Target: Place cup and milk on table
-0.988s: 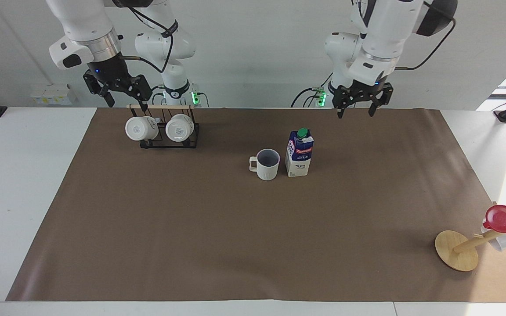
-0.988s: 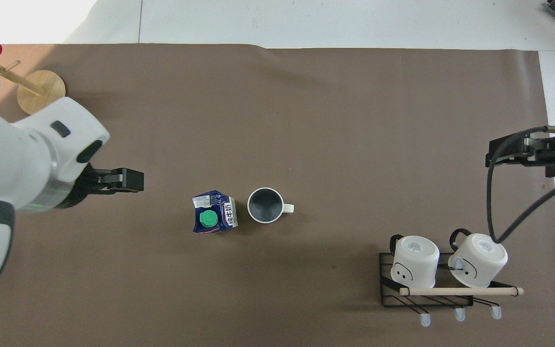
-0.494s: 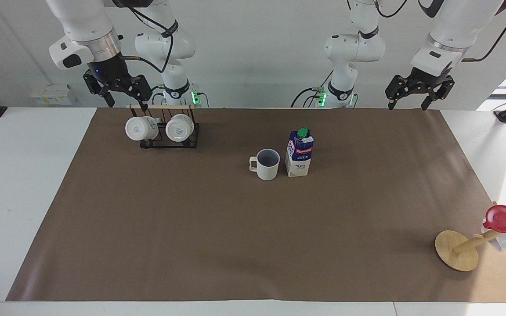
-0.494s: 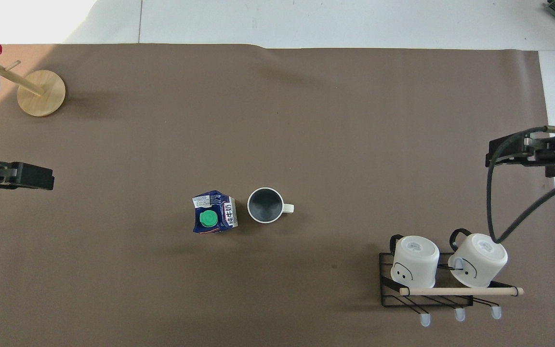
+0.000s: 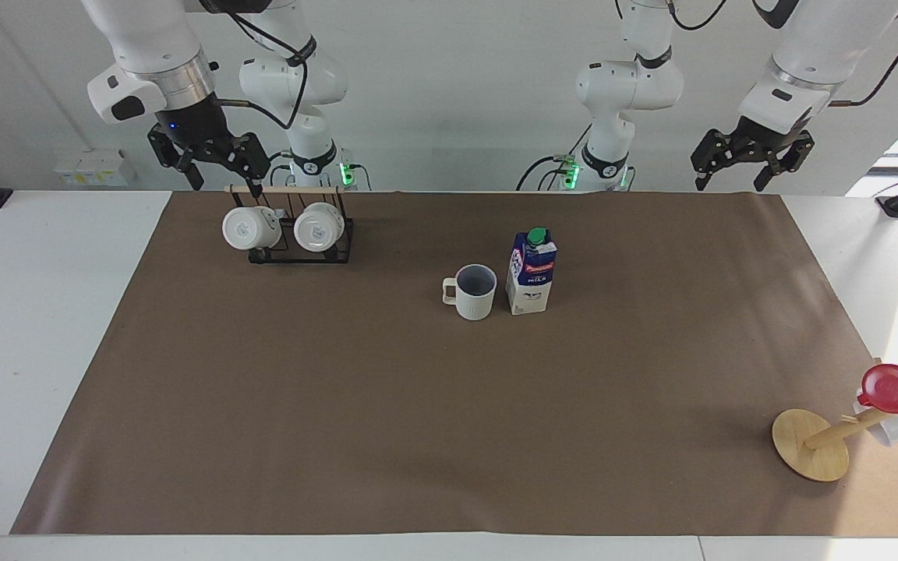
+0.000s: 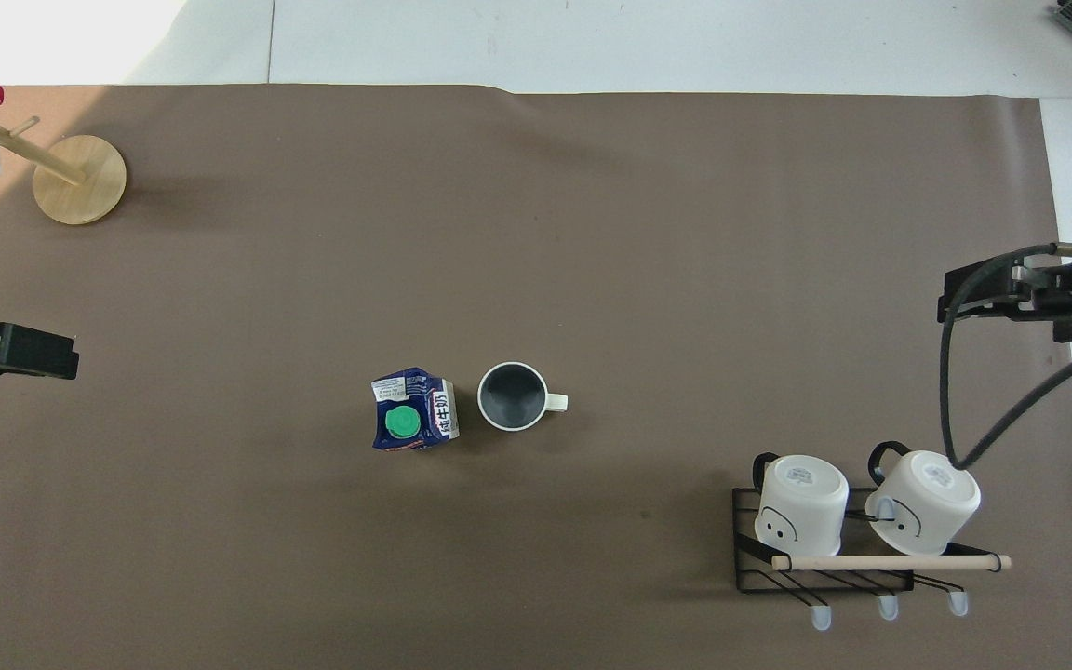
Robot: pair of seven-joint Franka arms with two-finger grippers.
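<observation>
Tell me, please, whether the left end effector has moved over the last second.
Yes. The left end effector swung away from the milk toward its own table end.

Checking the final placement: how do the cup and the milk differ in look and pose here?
The milk is taller than the cup. The milk is a boxy white and dark-blue carton closed by a green cap; the cup is a round off-white mug, open on top, grey-blue inside. The cup has a handle pointing toward the right arm's end; the milk has none. Both stand upright, side by side, on the table.
</observation>
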